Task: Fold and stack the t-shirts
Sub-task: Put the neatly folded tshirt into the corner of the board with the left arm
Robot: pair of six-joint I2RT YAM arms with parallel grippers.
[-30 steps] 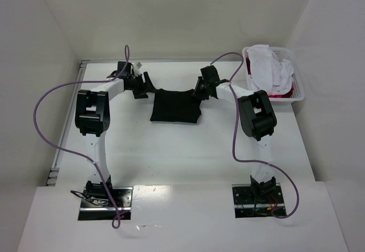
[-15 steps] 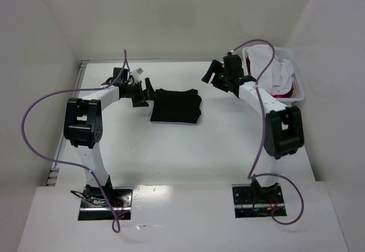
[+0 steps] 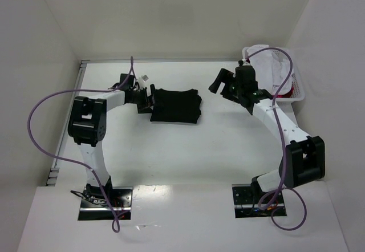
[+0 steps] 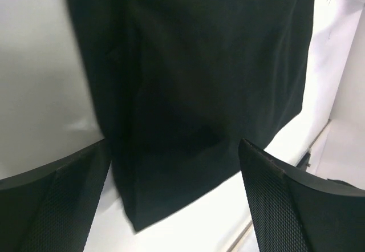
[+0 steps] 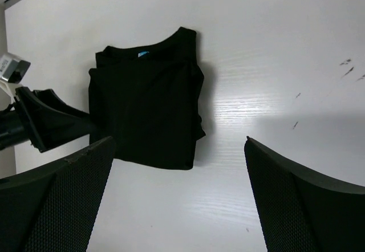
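Black shirt lies folded, flat on the counter toward the far side. Left tool sits at its left edge, jaws wide, gripping nothing; right tool hovers near the basket, also wide and empty. I'd say: close the left on the shirt's left edge, then drag the folded shirt toward the far left.
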